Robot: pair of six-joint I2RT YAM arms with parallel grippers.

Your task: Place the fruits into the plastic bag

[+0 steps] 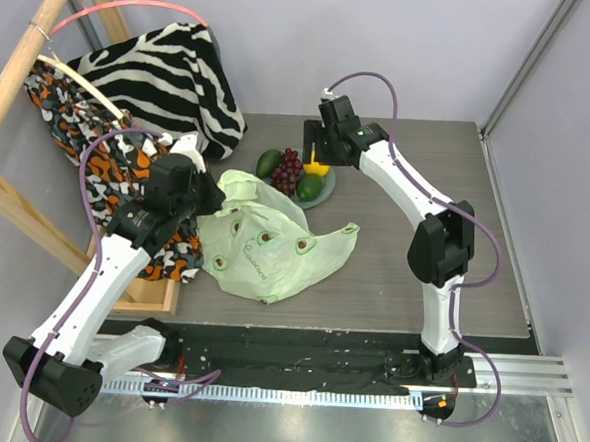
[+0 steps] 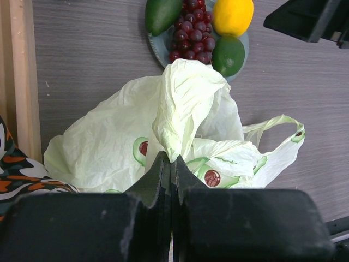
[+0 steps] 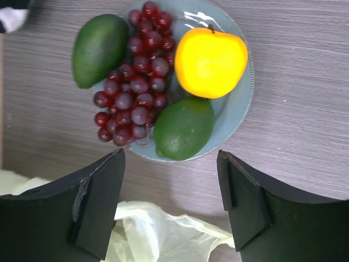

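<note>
1. The tabletop [image 1: 404,248] carries everything.
2. The plastic bag [image 1: 263,249] lies crumpled on it, just beside the plate [image 3: 240,103] and near my left arm.
3. My left end effector [image 2: 170,164] is pinched closed on a raised fold of the bag.
4. My right end effector [image 3: 169,158] hovers spread wide above the plate's rim, holding nothing.
5. On the plate the avocado [image 3: 100,49] overhangs the rim. The grape bunch [image 3: 136,93], lemon [image 3: 210,63] and lime [image 3: 184,128] crowd together beside it.

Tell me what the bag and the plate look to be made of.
The plastic bag: thin pale-green film, faintly glossy, creased and crinkled all over. The plate: likely glazed ceramic, possibly plastic; smooth grey-blue surface with soft highlights.
</note>
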